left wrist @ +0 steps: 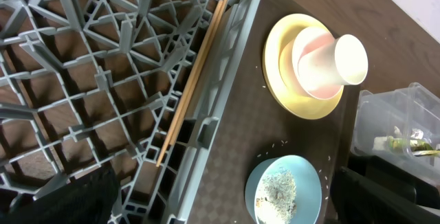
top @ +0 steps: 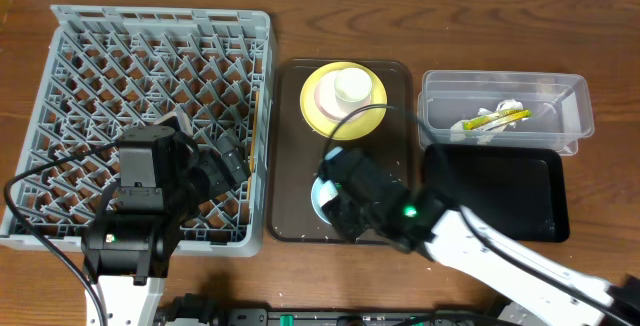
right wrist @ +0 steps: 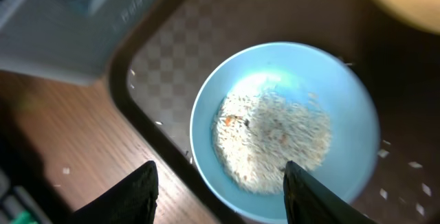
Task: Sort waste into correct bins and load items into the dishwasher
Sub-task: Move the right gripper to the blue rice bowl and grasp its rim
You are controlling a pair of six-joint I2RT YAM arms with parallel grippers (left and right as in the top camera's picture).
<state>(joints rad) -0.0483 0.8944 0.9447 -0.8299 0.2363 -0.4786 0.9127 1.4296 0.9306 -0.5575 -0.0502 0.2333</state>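
Right gripper (right wrist: 220,172): fingers parted, empty, poised over near rim of light blue bowl (right wrist: 285,128).
Bowl: upright at near end of brown tray (top: 290,221), holding rice (right wrist: 271,141); loose grains scattered around it.
Grip: pinch rim wall, one finger inside, one outside; lift level to avoid spilling.
Likely destination: black tray (top: 500,191), just beside; tip slowly. Clear tub (top: 575,116) beyond already holds snack wrapper (top: 497,118).
Yellow plate (top: 318,116): far end of brown tray, white cup (top: 350,86) on it.
Left gripper (top: 225,161): wide, empty, above dish rack (top: 60,26); chopsticks (left wrist: 196,80) along its right edge.

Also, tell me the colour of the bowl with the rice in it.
Light blue; the bowl shows best in the right wrist view.
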